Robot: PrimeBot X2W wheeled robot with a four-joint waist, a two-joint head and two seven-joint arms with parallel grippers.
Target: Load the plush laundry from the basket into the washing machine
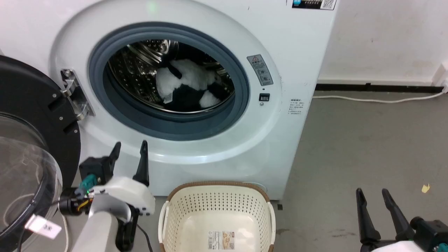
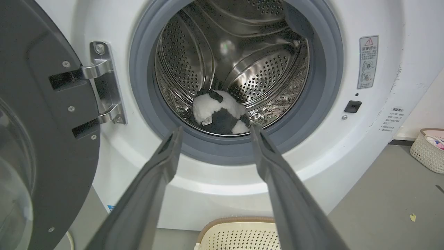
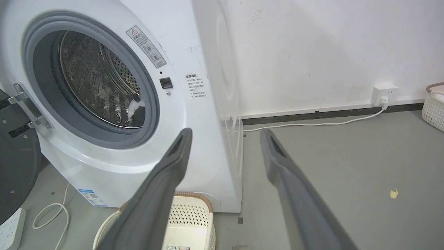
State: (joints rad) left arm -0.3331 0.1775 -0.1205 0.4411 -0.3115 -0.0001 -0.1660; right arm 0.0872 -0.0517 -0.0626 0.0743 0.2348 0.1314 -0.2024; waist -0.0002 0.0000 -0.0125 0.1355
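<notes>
Panda lies in washer drum, upper centre; basket at bottom centre bare. Left gripper and right gripper spread wide, holding nothing: loading looks done.

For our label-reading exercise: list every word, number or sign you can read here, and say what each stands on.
Warning sticker on the washing machine, right of the porthole: a red triangle sign; print too small to read.
Printed lines on the machine's front: too small.
Label in the bottom of the basket: blurred.
Sewn tag on the plush laundry: unreadable.
Nothing can be quoted.
</notes>
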